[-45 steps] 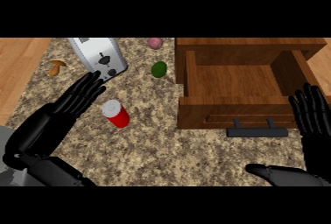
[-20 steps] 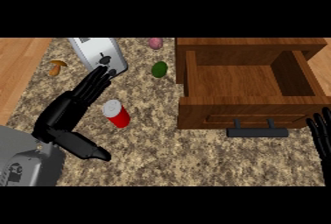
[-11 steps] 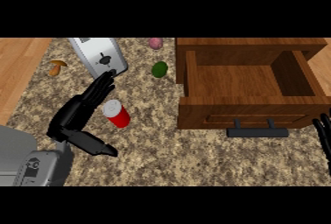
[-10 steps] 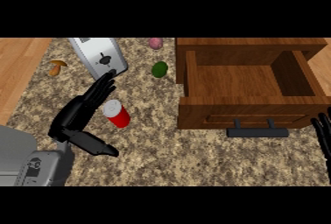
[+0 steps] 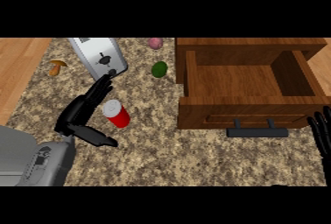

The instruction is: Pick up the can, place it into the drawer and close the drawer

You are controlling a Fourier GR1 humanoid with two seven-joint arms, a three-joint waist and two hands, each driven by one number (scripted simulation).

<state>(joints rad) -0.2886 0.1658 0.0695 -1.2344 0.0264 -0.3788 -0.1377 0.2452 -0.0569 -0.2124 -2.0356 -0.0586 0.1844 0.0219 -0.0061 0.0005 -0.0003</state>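
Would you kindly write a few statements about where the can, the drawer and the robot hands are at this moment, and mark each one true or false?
1. The red can lies on the counter, outside the drawer. True.
2. The drawer is shut. False: it stands open, and its inside shows nothing in it.
3. The left robot hand is beside the can with its fingers straight. True.
4. The right robot hand holds the drawer's black handle. False: it shows at the view's right edge, apart from the handle.
5. The green object lies inside the drawer. False: it lies on the counter, left of the drawer.
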